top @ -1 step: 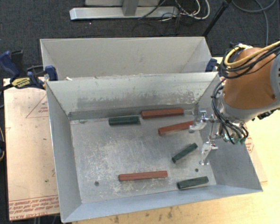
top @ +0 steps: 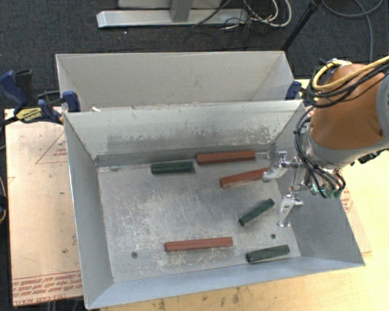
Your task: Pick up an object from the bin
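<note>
orange-capped arm (top: 362, 132) with a steel gripper (top: 274, 200)

a smooth, rounded orange cover (top: 339, 108) wraps the wrist, and a pale grey link shows behind it at the right. yellow and black cables (top: 326, 78) loop over its top. a dark bundle (top: 321, 180) with green and white bits hangs under it. the gripper is bare silver metal, blocky at the base, with two thin flat fingers (top: 287, 211).

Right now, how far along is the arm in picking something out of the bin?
Done: nothing lifted yet. In hand: the open gripper hangs at the right of the bin, between a red-brown bar and a tilted dark green bar, holding neither. Left: close on one and lift it.
</note>
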Motion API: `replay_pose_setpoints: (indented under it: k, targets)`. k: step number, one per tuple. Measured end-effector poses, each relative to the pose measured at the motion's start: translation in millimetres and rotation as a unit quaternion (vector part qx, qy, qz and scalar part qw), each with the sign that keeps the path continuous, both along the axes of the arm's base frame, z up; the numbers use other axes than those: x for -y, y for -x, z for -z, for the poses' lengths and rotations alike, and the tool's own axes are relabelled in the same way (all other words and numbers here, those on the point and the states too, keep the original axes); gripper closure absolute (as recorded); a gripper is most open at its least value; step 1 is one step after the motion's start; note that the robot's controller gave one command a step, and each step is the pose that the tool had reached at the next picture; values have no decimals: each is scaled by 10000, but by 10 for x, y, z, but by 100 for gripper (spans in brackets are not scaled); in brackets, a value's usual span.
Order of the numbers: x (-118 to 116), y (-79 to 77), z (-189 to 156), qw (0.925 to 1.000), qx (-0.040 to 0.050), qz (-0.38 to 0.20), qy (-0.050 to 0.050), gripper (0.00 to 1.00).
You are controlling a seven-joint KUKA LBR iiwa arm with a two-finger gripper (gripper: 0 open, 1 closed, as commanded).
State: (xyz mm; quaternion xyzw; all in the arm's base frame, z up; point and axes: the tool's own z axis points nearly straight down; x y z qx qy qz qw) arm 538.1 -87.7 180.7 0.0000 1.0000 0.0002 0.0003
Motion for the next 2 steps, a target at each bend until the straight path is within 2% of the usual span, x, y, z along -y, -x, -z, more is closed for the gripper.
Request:
replay_pose_setpoints:
  k: [1,2]
  targets:
    - [51,-90,1044,9963,62,-855,8,100]
    - [51,-90,1043,9963,62,-859,9,100]
